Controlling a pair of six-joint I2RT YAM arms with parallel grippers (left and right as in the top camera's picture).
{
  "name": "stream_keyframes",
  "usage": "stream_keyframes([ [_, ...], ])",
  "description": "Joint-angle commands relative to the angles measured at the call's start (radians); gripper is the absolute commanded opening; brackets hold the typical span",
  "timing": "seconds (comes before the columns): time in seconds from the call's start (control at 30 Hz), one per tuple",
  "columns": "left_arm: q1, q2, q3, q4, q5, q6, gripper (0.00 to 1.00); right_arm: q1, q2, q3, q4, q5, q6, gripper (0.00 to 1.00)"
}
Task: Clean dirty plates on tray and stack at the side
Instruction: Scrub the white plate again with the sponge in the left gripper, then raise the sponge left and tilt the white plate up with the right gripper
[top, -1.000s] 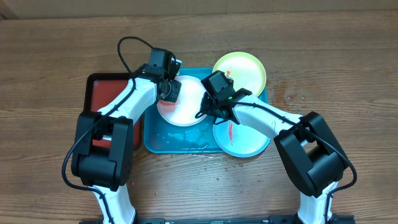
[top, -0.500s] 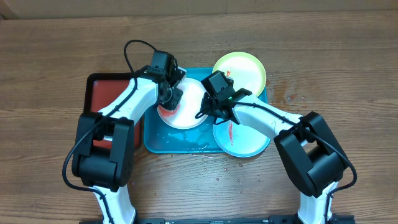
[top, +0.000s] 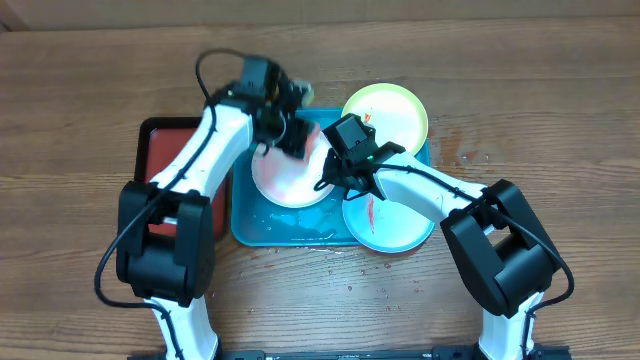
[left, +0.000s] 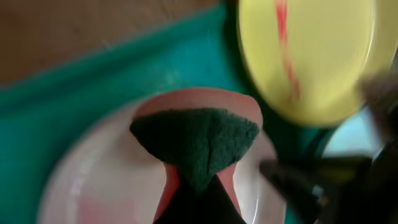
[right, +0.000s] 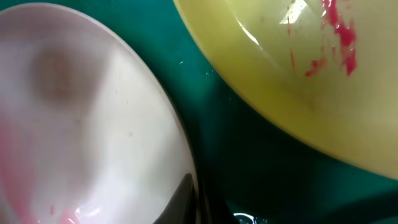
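The left end effector (top: 294, 134) is clamped on a green-faced sponge (left: 196, 140), held above the far part of the white plate (top: 285, 180) in the left of the blue tray (top: 245, 228). The right end effector (top: 328, 180) pinches that plate's right rim. The lime plate (top: 392, 112) lies far right, the cyan plate (top: 398, 228) near right.

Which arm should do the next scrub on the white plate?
Left. The left gripper grips the sponge, which is lifted above the white plate in the tray. The right gripper looks clamped on that plate's rim, steadying it, and holds no sponge.
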Motion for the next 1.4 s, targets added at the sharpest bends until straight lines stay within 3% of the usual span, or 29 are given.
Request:
stream_keyframes([
  [0.0,0.032,-0.009,0.165,-0.054,-0.146,-0.177,0.04,0.003,0.017,0.000,-0.016,-0.002,-0.026,0.04],
  [0.2,0.068,-0.034,0.432,-0.320,-0.402,-0.246,0.04,0.010,-0.014,0.084,-0.083,-0.029,-0.143,0.04],
  [0.33,0.095,-0.051,0.544,-0.471,-0.497,-0.294,0.04,0.041,-0.065,0.151,-0.167,0.091,-0.189,0.04],
  [0.47,0.134,-0.060,0.587,-0.572,-0.496,-0.315,0.04,0.113,-0.121,0.210,-0.256,0.359,-0.217,0.04],
  [0.73,0.208,-0.052,0.571,-0.643,-0.428,-0.356,0.04,0.334,-0.171,0.243,-0.354,1.155,-0.235,0.04],
  [0.93,0.236,-0.052,0.550,-0.648,-0.417,-0.356,0.04,0.451,-0.171,0.243,-0.356,1.523,-0.235,0.04],
  [1.37,0.236,-0.051,0.540,-0.690,-0.358,-0.359,0.04,0.500,-0.174,0.244,-0.441,1.547,-0.243,0.04],
])
